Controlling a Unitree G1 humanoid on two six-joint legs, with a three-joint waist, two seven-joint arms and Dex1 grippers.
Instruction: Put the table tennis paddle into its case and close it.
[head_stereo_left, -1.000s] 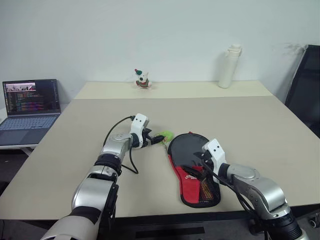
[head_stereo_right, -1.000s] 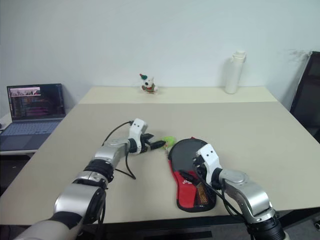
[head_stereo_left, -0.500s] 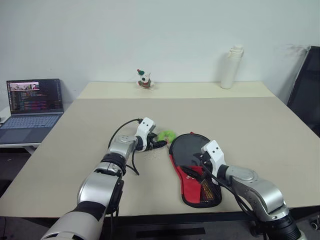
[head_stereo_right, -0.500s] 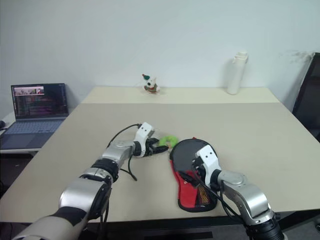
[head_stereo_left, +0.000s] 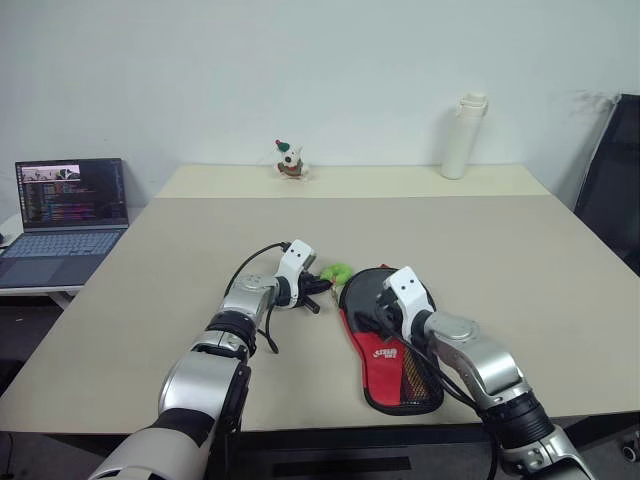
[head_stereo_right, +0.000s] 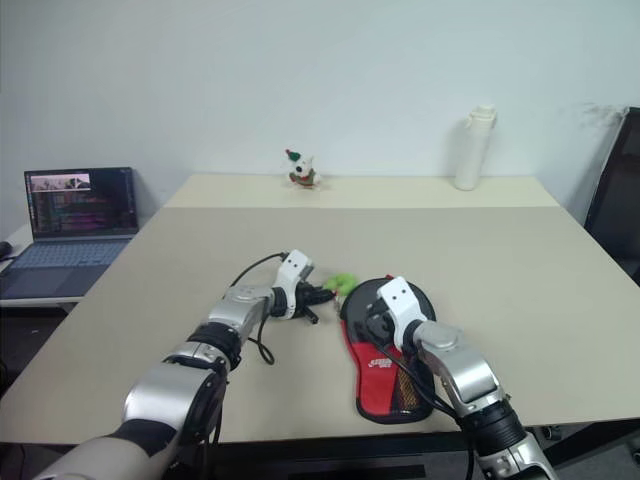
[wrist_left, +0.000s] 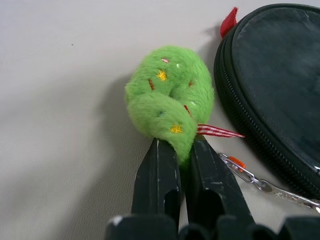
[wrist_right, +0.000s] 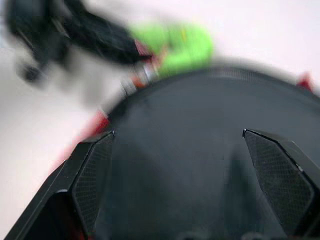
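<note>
The case (head_stereo_left: 385, 340), black with a red logo panel, lies flat on the table, apparently zipped.

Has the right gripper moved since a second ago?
Yes. The right gripper has moved forward along the case, from over its red panel to over its round black end, nearer the green plush.

Camera layout: head stereo pair, two wrist cameras.
Head pair looks down over the table (head_stereo_left: 480, 230); wrist views sit close, apparently sharing the green toy (wrist_left: 167, 97) beside the case (wrist_left: 280, 85).
</note>
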